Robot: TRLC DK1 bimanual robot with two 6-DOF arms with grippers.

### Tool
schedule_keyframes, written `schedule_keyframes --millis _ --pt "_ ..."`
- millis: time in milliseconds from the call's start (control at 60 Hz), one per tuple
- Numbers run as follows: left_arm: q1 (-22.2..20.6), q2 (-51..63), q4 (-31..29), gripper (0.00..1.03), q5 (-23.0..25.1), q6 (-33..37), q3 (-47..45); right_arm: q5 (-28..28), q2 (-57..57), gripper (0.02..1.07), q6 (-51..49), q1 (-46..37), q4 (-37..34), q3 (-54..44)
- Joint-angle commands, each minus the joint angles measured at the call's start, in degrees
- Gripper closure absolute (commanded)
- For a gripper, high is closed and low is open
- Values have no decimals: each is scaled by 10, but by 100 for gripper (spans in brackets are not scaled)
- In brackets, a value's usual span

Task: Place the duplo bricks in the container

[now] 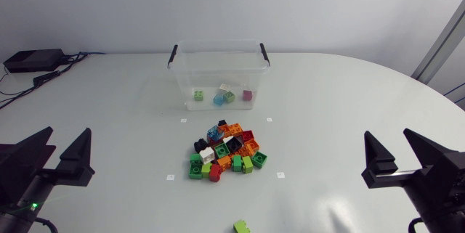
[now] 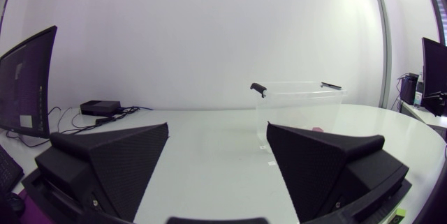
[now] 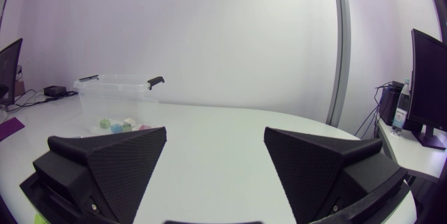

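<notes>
- Duplo bricks (image 1: 227, 152) lie heaped in the middle of the tabletop (image 1: 327, 102), well apart from both arms. The left end effector (image 1: 69, 133) and right end effector (image 1: 386, 133) are released, fingers spread, holding nothing.
- I judge them light, rigid, smooth-sided plastic. I'd pinch one across its flat side walls, starting at the heap's loose edge.
- One green brick (image 1: 242, 226) sits alone, nearer my side.
- Behind the heap, the clear container (image 1: 185, 80) already holds a few.
</notes>
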Motion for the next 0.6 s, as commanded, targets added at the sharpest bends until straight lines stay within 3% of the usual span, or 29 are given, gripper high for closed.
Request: schedule_keyframes --millis 0,250,583 --pt "7 -6 7 5 -5 -1 7 4 -3 6 -7 4 8 -9" --pt "9 38 -15 5 -5 -3 90 4 17 6 -6 4 8 23" --pt "-22 170 -50 7 -6 -25 195 -1 185 6 -3 11 6 125"
